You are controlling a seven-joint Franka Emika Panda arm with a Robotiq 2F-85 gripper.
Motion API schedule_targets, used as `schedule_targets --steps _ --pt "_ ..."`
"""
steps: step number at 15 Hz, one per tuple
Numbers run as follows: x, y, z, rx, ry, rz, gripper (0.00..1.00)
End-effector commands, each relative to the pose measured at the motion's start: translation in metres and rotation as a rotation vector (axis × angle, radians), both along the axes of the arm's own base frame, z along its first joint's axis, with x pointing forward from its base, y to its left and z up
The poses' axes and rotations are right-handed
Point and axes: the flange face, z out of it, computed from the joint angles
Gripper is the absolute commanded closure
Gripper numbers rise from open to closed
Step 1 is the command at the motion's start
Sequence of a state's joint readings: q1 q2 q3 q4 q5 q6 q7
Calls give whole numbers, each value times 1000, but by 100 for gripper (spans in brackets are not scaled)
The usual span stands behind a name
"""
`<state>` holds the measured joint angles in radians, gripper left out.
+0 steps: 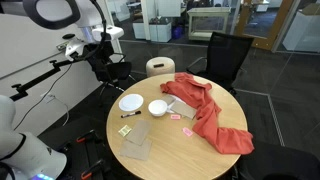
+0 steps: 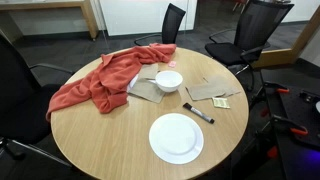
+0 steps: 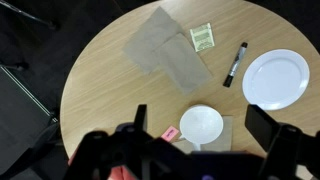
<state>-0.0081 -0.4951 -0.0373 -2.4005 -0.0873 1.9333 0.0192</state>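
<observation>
Wrist view is looking straight down on a round wooden table [image 3: 100,90] from well above. The end effector [image 3: 200,122] is hanging over it with its dark fingers [image 3: 140,118] spread wide and gripping nothing. The white bowl [image 3: 203,128] is showing between them far below, with nothing touching it.

That bowl is sitting upright near the middle of the table, partly on a grey-brown napkin [image 3: 228,132], and it is appearing in both exterior views [image 1: 158,107] [image 2: 169,79]. A red cloth [image 2: 100,80] is lying crumpled just beside it and is spreading to the table's edge. A small pink object [image 3: 170,133] is lying close to the bowl, though the pictures are leaving it too small to identify.

A white plate [image 3: 275,80] is resting flat near the rim, apart from the bowl. A black marker [image 3: 237,63] is lying between the plate and a small yellowish packet [image 3: 202,37]. Two brown napkins [image 3: 165,52] are lying flat and overlapping next to the packet.

Black office chairs [image 2: 255,25] are standing around the table in both exterior views, and a beige chair [image 1: 160,67] is standing at its far side in an exterior view.
</observation>
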Motion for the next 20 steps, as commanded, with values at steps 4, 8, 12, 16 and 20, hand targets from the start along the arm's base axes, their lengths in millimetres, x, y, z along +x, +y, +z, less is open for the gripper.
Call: schedule_targets --steps 4,8,12,16,20 --pt "0 0 1 0 1 0 0" --pt "0 0 1 0 1 0 0" --pt "2 7 -5 -11 -4 -3 0" --pt "0 29 -27 -24 0 -9 0" --pt "-9 57 -54 -27 7 10 0"
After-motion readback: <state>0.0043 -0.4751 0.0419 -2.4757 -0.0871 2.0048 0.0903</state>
